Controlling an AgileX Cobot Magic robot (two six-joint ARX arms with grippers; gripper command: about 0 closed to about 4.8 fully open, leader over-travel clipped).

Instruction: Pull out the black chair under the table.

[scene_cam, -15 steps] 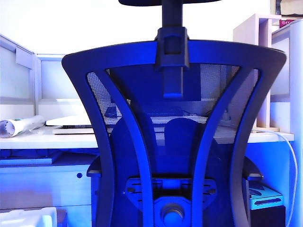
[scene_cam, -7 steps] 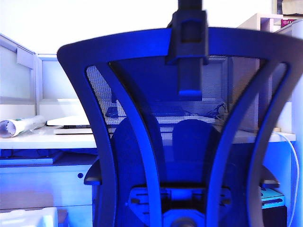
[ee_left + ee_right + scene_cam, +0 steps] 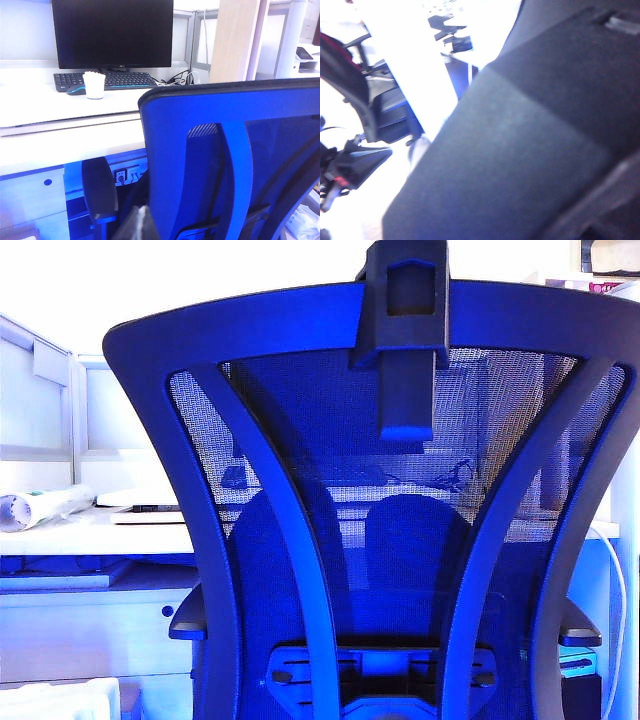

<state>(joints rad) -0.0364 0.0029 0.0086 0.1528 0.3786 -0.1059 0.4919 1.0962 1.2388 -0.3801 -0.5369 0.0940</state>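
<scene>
The black chair [image 3: 370,500] fills almost the whole exterior view, its mesh back turned to the camera and its seat side turned to the table [image 3: 90,532], which runs across behind it. Through the mesh the white top of the table is visible, so the chair is between the camera and the table, and I judge that the pull must go away from the table edge, toward the robot.

In the right wrist view a dark padded surface, probably the headrest or upper part of the chair, lies very close and covers most of the picture. The right gripper's jaws are not clearly visible there, so I cannot tell how wide they stand or if they hold the chair. This arm is the nearer one to the chair.

The left wrist view sees the chair back [image 3: 230,165] from one side, with a monitor [image 3: 112,32] and keyboard [image 3: 107,80] on the table beyond. The left gripper is visible, blurred, at the bottom, with its jaws shut
</scene>
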